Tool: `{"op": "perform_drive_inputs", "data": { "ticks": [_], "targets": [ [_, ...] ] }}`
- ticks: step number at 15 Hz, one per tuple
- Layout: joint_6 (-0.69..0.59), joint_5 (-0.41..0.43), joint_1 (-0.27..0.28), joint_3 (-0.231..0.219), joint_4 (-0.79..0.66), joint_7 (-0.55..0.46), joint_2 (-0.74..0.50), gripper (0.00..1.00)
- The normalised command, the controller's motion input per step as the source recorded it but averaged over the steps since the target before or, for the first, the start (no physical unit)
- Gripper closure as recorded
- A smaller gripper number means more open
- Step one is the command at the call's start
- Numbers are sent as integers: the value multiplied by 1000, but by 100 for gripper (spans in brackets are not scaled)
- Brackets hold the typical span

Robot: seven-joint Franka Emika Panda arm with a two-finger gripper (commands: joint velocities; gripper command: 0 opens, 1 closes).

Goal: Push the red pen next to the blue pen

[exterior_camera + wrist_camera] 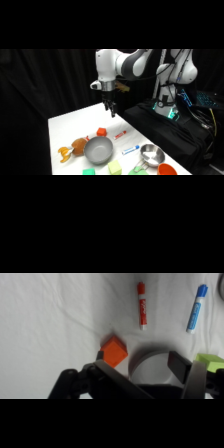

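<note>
The tool (111,111) hangs above the tabletop (70,127), holding nothing; whether it is open I cannot tell. The wrist view shows the red pen (142,305) lying apart from the blue pen (196,308) at its 3 o'clock, an orange block (114,350) nearer the camera. Both views show the grey bowl (98,149).

Both views are soft and blurred. Side view: black backdrop, brightly lit white table (75,135), glare on the metal bowl (98,149). Wrist view: even light, soft shadows beside the orange block (113,350), near linkage out of focus.
</note>
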Motion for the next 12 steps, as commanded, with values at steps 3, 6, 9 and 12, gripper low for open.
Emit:
{"op": "perform_drive_inputs", "data": {
  "ticks": [3, 6, 9, 12],
  "targets": [
    [564, -7, -84, -73, -308, -202, 105, 0],
    [522, -28, -111, -81, -103, -259, 257, 0],
    [373, -71, -119, -70, 35, -262, 261, 0],
    [261, -44, -102, -14, 64, -237, 211, 0]
  ]
}}
